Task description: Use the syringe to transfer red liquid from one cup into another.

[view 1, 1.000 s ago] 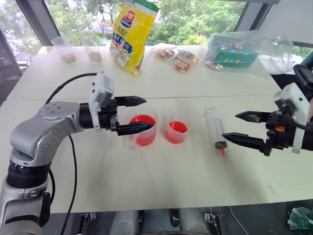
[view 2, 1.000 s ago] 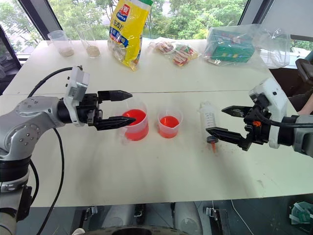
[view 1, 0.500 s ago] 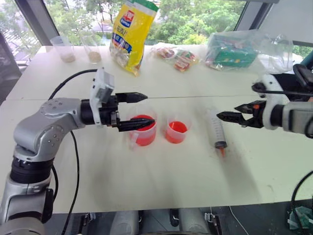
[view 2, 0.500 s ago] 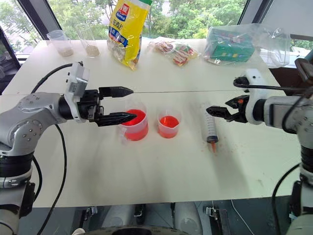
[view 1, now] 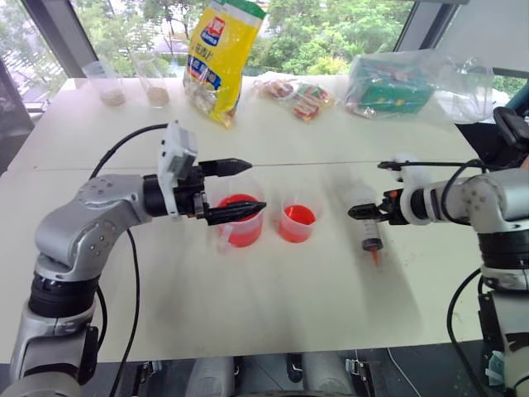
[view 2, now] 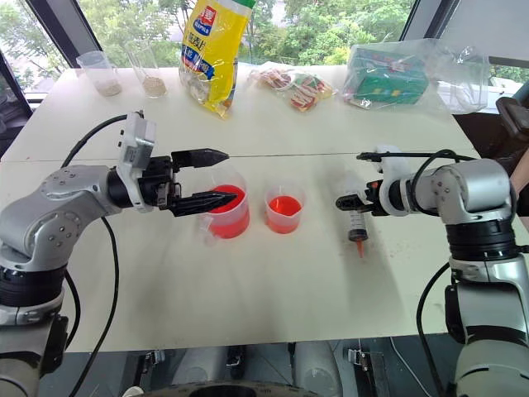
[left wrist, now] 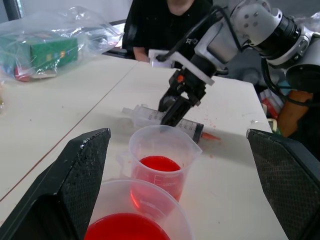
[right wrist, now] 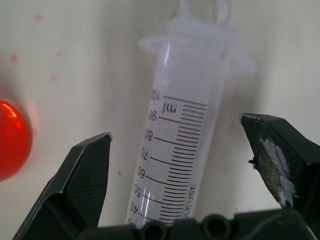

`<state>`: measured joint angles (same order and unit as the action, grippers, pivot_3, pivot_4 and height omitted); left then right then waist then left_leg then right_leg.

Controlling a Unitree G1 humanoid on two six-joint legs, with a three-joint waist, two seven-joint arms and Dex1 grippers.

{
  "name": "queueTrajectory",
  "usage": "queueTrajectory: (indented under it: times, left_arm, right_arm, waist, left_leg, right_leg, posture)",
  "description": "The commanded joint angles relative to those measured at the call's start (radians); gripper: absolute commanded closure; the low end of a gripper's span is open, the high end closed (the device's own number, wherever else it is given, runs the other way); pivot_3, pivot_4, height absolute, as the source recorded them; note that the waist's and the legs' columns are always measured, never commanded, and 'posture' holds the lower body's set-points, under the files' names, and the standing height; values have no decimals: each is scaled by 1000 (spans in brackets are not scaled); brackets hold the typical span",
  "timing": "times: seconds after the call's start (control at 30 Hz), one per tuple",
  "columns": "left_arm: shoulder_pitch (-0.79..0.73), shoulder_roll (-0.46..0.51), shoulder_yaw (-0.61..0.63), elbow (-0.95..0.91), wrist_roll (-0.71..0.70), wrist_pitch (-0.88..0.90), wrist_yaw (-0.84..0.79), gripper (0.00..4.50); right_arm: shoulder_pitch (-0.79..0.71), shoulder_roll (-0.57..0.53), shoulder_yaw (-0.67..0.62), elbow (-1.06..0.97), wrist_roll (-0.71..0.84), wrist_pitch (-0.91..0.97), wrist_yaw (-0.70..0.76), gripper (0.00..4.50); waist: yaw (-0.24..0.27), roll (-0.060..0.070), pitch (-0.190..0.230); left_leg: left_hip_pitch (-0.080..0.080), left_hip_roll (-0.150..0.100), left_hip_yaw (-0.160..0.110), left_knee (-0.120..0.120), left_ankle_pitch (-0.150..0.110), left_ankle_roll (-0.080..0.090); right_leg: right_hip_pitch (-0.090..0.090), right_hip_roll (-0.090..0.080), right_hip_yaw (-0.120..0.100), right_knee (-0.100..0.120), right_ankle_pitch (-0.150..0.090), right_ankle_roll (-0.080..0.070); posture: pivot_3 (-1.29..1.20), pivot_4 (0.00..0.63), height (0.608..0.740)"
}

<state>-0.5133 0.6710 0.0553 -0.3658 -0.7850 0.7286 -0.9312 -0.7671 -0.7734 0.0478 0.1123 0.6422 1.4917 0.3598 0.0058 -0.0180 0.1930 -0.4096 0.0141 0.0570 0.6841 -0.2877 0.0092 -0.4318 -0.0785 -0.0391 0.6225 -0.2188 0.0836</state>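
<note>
A: We see the syringe (view 1: 364, 220) lying flat on the white table (view 1: 273, 289), to the right of the two cups, with its red tip toward us and the plunger end away.

B: Yes. Our right gripper (right wrist: 187, 165) hangs over the barrel, its two fingers spread wide on either side and not touching it yet.

A: We judge the syringe to be light, stiff and smooth, so it can roll or slip. We would take it at the middle of the barrel, across the scale marks, and leave the plunger free.

B: We should not squeeze hard; clear plastic like this may slide out of the fingers.

A: The small cup (view 1: 298, 222) stands just left of the syringe, and the big cup with a handle (view 1: 240, 220) is beside it. Both hold red liquid.

B: Our left gripper (view 1: 245, 188) is also spread open, its fingers higher than the big cup's rim, holding nothing.
</note>
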Motion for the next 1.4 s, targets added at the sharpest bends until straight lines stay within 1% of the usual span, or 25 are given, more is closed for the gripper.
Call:
queueTrajectory:
  times: [0.03,0.17,0.27,0.37,0.4,0.47,0.57,0.67,0.8,0.87,0.93,1.03,1.07,1.1,1.2,1.3,1.4]
  left_arm:
    - [-1,5,31,-30,3,-23,15,0]
    - [-8,2,24,-25,8,-27,22,0]
    - [-13,5,27,-23,11,-28,23,0]
    - [-12,14,29,-16,22,-38,18,0]
    - [-15,14,27,-10,26,-41,18,0]
    - [-27,16,27,1,29,-43,17,0]
    - [-50,31,35,34,38,-50,-1,0]
    - [-79,45,41,77,48,-58,-19,0]
    - [-114,59,46,125,67,-77,-35,0]
    - [-142,63,53,154,72,-81,-38,0]
    - [-169,66,57,178,75,-80,-38,0]
    - [-212,67,63,214,74,-73,-41,0]
    - [-230,72,63,230,77,-71,-43,0]
    - [-246,79,65,245,77,-68,-49,0]
    - [-281,104,70,290,90,-71,-74,0]
    - [-311,138,73,339,111,-76,-95,0]
    - [-347,172,65,421,144,-103,-146,0]
  right_arm:
    - [-48,15,26,23,-48,-25,25,38]
    - [-52,29,83,48,-94,-58,64,38]
    - [-52,36,105,71,-126,-82,90,1407]
    - [-54,45,116,96,-155,-105,111,2936]
    - [-56,47,121,105,-165,-112,118,3134]
    - [-57,44,115,106,-173,-114,137,3136]
    - [-43,10,44,52,-166,-86,144,3136]
    - [-31,-7,-99,-57,-130,-95,145,3136]
    - [-18,23,-293,-223,-87,-204,134,3136]
    - [-17,63,-391,-328,-31,-269,144,3136]
    - [-14,118,-438,-419,22,-357,164,3136]
    - [-37,287,-482,-530,177,-473,175,3136]
    - [-34,344,-463,-556,202,-515,176,3136]
    - [-23,383,-424,-574,193,-567,189,3136]
    - [16,474,-309,-569,154,-723,270,3136]
    - [42,578,-220,-504,124,-845,292,3136]
    - [47,653,-106,-383,16,-1007,342,3136]
  waist:
    - [-1,0,0]
    - [-1,0,0]
    - [-1,0,0]
    - [-11,-1,0]
    - [-17,-1,-1]
    - [-20,-1,-1]
    - [-18,-1,0]
    - [-13,0,0]
    - [-15,1,0]
    - [-16,1,0]
    - [-18,1,0]
    - [-23,1,0]
    - [-23,1,0]
    - [-22,1,0]
    - [-21,1,0]
    - [-18,1,0]
    - [-20,1,0]
  left_leg:
    - [0,0,0,0,0,0]
    - [0,0,0,0,0,0]
    - [0,0,0,0,0,0]
    - [1,0,0,0,0,0]
    - [1,0,0,0,0,0]
    - [2,0,0,0,0,0]
    - [2,0,0,0,0,0]
    - [1,0,-1,0,0,-1]
    - [0,0,0,0,0,0]
    - [0,0,0,0,0,0]
    - [0,0,-1,-1,0,0]
    - [1,1,-1,-1,0,0]
    - [2,1,-1,-1,0,-1]
    - [2,1,-1,-1,0,-1]
    - [2,1,-1,-1,1,-1]
    - [2,0,-1,-1,1,-1]
    - [1,0,0,0,1,-2]
  right_leg:
    - [0,0,0,0,0,0]
    - [0,0,0,0,0,0]
    - [0,0,0,0,0,0]
    - [1,0,0,0,0,0]
    - [1,1,0,0,0,0]
    - [1,1,0,1,0,0]
    - [1,1,0,2,0,0]
    - [0,0,-1,3,0,0]
    - [-2,0,0,3,0,1]
    - [-2,0,0,3,0,1]
    - [-2,0,-1,3,0,1]
    - [-2,1,0,5,0,1]
    - [-2,1,0,6,0,1]
    - [-2,1,0,7,0,1]
    - [-2,1,0,7,0,1]
    - [-2,0,0,7,0,1]
    - [-2,0,0,7,0,1]
  posture:
    - [0,150,740]
    - [0,150,740]
    - [0,150,740]
    - [0,150,740]
    - [0,150,740]
    - [0,150,740]
    - [0,150,740]
    - [0,150,740]
    - [0,150,740]
    - [0,150,740]
    - [0,150,740]
    - [0,150,740]
    - [0,150,740]
    - [0,150,740]
    - [0,150,740]
    - [0,150,740]
    - [0,150,740]
